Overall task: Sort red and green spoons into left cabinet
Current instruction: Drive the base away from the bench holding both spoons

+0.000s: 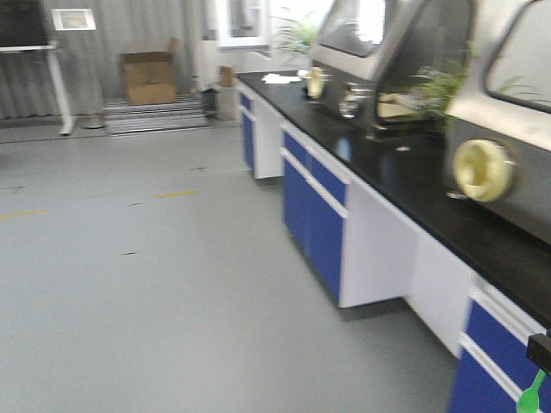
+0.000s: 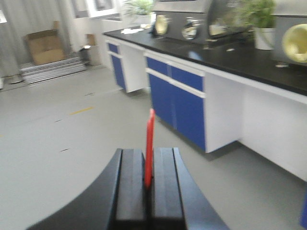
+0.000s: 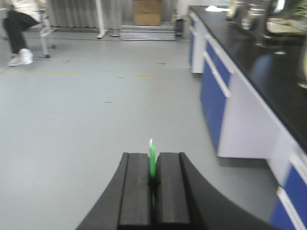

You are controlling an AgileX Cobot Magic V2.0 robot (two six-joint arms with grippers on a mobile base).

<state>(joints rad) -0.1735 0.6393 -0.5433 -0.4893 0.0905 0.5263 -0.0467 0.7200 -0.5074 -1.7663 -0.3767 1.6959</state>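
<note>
left wrist-mounted view has the left hand clamped on the red spoon. its two black pads are pressed together, with the thin red handle pinched in the seam and standing up toward 12 o'clock. right wrist-mounted view gives the same picture on the other side: the right hand is closed tight on the green spoon, a short green length poking out at 12 o'clock above the pads. in the exterior front-facing view only the bowl end of the green spoon shows, hanging in the 5 o'clock corner.

as i judge it, the picking-up is done for both spoons. each is off any surface and carried in the air over the grey floor. what is left is the whole placing part. the left cabinet, with its shelf boards, is not to be seen in any view. what does show is a long black worktop running from 1 to 4 o'clock, with shut blue doors under it, and a cardboard box far off at 11 o'clock. the pictures are smeared, which may mean the base is travelling, though i cannot be sure. both spoons have yet to reach a shelf and be let go, so the task looks about half done at best.
</note>
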